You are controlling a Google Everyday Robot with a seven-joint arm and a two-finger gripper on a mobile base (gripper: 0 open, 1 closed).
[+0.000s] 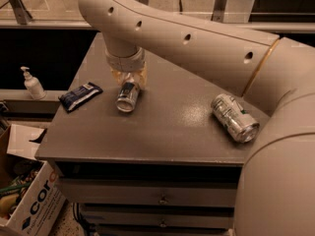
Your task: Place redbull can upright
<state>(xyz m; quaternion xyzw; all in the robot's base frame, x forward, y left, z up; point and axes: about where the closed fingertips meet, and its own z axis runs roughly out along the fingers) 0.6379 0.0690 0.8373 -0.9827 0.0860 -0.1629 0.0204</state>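
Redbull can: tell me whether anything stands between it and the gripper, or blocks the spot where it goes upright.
Nothing visible does. The gripper is clamped on the redbull can, holding it tilted over the table. The snack packet lies to its left and the silver can to its right, both apart from it.

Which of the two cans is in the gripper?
The slim blue-and-silver redbull can, tilted in the gripper; the fatter silver can lies on its side, apart.

gripper (129, 84) clasps redbull can (126, 97) | snack packet (80, 95) left | second can (235, 117) right | all on table (167, 134)
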